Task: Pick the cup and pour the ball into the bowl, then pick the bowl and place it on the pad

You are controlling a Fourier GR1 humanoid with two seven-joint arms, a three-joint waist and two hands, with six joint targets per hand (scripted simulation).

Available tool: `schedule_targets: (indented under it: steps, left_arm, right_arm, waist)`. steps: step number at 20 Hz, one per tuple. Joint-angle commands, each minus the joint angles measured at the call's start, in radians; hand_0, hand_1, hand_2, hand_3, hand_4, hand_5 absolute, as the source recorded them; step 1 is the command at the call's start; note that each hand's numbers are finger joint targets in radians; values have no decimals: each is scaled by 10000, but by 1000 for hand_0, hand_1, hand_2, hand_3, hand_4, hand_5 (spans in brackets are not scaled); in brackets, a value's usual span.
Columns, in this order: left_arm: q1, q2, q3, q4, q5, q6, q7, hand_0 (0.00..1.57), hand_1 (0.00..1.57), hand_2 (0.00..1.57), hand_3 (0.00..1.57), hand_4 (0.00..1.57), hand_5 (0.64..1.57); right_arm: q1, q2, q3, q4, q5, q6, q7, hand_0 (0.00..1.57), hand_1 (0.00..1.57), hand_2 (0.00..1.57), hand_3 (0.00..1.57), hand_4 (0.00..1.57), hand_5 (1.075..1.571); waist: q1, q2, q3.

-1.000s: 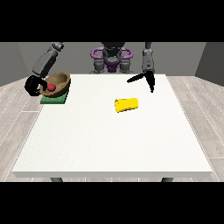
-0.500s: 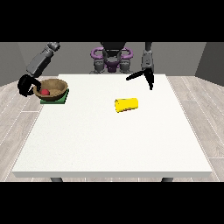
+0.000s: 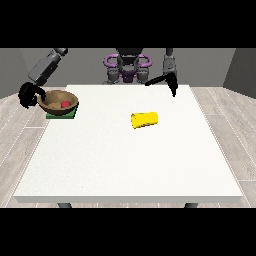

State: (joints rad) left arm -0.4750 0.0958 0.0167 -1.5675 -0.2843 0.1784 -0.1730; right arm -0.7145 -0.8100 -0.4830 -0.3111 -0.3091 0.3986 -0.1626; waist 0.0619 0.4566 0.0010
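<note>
While the bowl (image 3: 58, 101) sits on the pad (image 3: 62, 114), the curled, empty hand at the view's left (image 3: 28, 94) hangs just beside it

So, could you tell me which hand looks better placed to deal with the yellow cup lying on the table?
Probably the robot's left hand, at the view's right: it hangs free and nearer the cup. The other hand sits beside the bowl on the pad.
</note>
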Motion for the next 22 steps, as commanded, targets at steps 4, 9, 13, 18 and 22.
schedule_targets:
  steps: [4, 9, 13, 18, 22]
  left_arm:
    - [328, -144, -213, -421, -34, -30, 113, 0, 0, 0, 0, 0, 1567]
    - [265, -104, -237, -968, -109, -5, 462, 0, 0, 0, 0, 0, 1565]
    - [41, 45, -26, -1630, -45, 8, 806, 0, 0, 0, 0, 0, 1565]
    - [745, 78, -90, -1739, 97, -209, 548, 0, 0, 0, 0, 0, 1566]
    - [417, -106, -286, -1414, -176, -49, 733, 0, 0, 0, 0, 0, 1569]
  right_arm:
    - [383, 328, 538, -84, 572, -148, -589, 1571, 1571, 1571, 1014, 694, 1567]
    - [527, -473, 581, 228, 954, -1355, -324, 1571, 1571, 1486, 1146, 0, 1554]
    - [88, -1012, 642, 124, 1105, -1189, -394, 181, 181, 475, 428, 0, 1489]
    - [-37, -1195, 545, 252, 1025, -1170, 27, 0, 0, 375, 209, 0, 1481]
    - [-359, -1162, 769, 59, 1192, -1083, 391, 0, 0, 325, 238, 0, 1495]
  waist:
    - [-16, 35, 3]
    - [8, 319, 2]
    - [-116, 805, 9]
    - [19, 384, 3]
    - [-204, 336, 0]
